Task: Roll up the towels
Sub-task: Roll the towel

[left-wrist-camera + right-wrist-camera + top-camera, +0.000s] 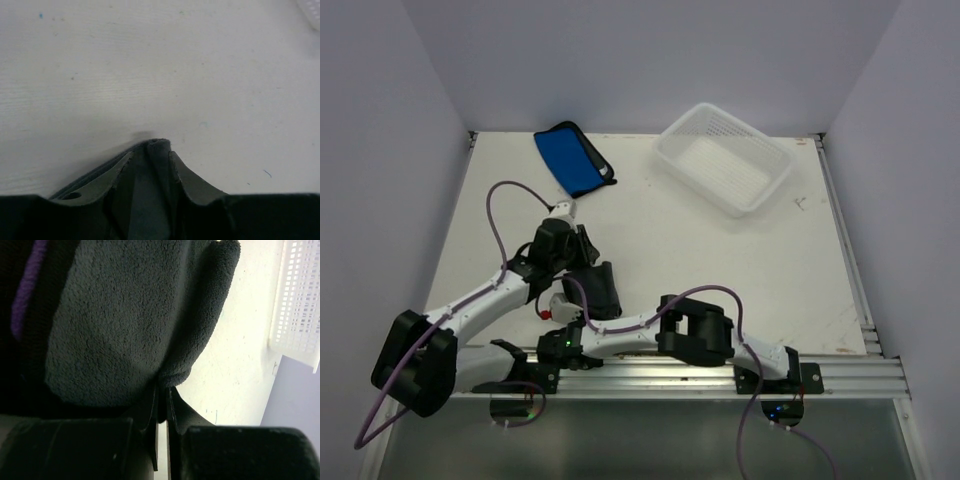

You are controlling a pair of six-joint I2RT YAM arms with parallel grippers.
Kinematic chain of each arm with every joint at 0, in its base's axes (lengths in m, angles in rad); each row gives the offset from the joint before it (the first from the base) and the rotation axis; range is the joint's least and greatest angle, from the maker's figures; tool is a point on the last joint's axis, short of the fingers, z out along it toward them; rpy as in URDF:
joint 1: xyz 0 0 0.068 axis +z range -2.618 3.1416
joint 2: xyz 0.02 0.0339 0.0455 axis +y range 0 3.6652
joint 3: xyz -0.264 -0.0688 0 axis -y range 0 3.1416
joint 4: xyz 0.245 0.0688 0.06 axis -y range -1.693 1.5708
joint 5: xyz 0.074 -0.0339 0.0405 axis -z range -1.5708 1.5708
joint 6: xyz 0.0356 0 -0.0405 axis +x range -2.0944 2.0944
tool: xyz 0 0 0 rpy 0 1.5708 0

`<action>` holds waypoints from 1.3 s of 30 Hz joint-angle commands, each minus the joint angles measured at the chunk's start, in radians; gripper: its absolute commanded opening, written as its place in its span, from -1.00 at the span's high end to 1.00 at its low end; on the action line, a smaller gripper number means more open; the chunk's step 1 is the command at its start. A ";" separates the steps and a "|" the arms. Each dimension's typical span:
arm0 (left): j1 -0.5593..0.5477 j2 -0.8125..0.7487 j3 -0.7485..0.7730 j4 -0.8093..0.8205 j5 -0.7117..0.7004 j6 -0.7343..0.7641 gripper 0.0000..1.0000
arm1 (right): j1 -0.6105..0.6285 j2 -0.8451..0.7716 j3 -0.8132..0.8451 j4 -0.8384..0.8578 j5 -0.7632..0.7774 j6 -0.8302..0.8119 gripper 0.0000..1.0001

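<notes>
Jaws of the right gripper (161,392) are closed, tips pressed up against the lower edge of the purple and black towel (130,320). I cannot tell whether any cloth is caught between them. On the left gripper (157,145) the finger tips converge over bare table (720,290) with nothing between them; they are part open.

1. Purple and black towel: it lies as a short dark bundle near the middle-left of the table, between the two wrists. From above I read its long axis as running roughly near to far, though the outline is almost as wide as it is long. The right wrist view shows grey-black pile with a purple strip at the upper left.

2. Blue towel (575,158): it lies flat at the far left of the table, well apart from both grippers. Its long axis runs diagonally, far-left to near-right (the black edging shows along the right side).

3. White basket (725,158): it sits to the right of the blue towel, not touching it.
</notes>
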 commanded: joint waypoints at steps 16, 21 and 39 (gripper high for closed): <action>0.005 0.286 -0.092 0.467 0.482 0.026 0.40 | 0.003 0.090 0.007 0.031 -0.234 0.025 1.00; 0.005 0.260 -0.161 0.453 0.358 -0.020 0.42 | 0.003 0.084 0.001 0.030 -0.226 0.034 1.00; 0.005 0.265 -0.363 0.687 0.249 -0.158 0.43 | 0.014 -0.067 -0.103 0.074 -0.233 0.051 0.11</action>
